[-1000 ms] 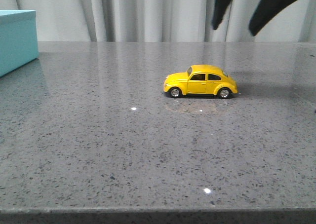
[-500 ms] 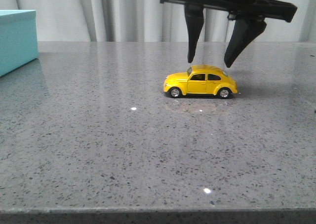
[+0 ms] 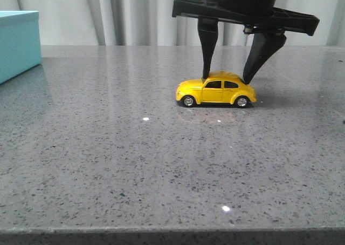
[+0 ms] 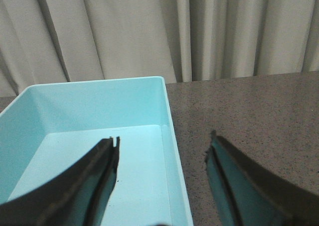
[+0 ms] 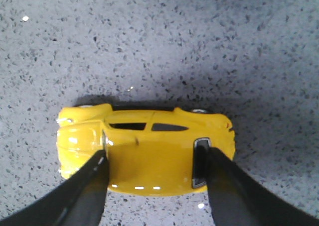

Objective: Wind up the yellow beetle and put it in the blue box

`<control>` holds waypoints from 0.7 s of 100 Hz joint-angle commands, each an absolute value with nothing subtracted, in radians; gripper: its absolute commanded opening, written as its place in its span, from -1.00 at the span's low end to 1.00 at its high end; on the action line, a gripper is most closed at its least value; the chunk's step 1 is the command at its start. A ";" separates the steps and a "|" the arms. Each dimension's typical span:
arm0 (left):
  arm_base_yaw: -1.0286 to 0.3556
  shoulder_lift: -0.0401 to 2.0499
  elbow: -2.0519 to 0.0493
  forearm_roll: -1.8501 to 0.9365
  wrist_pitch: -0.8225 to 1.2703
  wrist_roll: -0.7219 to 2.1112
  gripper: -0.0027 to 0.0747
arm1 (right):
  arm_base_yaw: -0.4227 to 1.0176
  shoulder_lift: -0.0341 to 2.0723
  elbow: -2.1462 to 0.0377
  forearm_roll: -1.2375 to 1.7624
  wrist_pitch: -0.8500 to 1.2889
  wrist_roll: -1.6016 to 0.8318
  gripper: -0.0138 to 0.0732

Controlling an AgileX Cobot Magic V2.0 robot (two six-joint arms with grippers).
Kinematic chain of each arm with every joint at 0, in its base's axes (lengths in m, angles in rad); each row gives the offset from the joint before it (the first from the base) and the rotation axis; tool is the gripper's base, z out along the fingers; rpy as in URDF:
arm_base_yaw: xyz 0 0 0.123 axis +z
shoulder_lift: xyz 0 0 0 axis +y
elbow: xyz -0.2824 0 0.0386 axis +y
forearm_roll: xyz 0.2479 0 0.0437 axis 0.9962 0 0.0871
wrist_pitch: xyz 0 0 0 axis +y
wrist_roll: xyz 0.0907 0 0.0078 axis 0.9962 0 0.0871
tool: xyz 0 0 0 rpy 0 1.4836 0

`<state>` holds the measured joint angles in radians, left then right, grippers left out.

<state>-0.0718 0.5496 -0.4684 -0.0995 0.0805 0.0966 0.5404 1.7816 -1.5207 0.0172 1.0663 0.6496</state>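
The bench is a grey speckled stone top, smooth and a little shiny. The box stands on it well apart from the beetle, on the robot's left side, and it is open on top. The left pincer hangs over the box with its fingers spread and holds nothing.

The right pincer is directly above the beetle, its fingers spread, one at the windscreen and one at the rear window; if they touch the paint I cannot tell. The beetle stands on its four wheels, nose toward the box.

I judge the beetle light and stiff, but its rounded glossy shell is slippery and the wheels let it roll away. A hold across the two flat doors seems safer than on the sloping ends
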 commanded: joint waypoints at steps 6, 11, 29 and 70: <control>-0.081 0.558 -0.508 -0.104 0.000 0.091 0.07 | 0.541 1.766 -1.546 -0.012 1.060 0.648 0.32; -0.081 0.558 -0.508 -0.104 0.000 0.091 0.07 | 0.541 1.766 -1.546 -0.017 1.060 0.648 0.32; -0.081 0.558 -0.508 -0.104 0.000 0.091 0.07 | 0.540 1.762 -1.546 -0.109 1.110 0.648 0.32; -0.081 0.558 -0.508 -0.104 0.000 0.091 0.07 | 0.458 1.759 -1.546 -0.262 1.263 0.646 0.32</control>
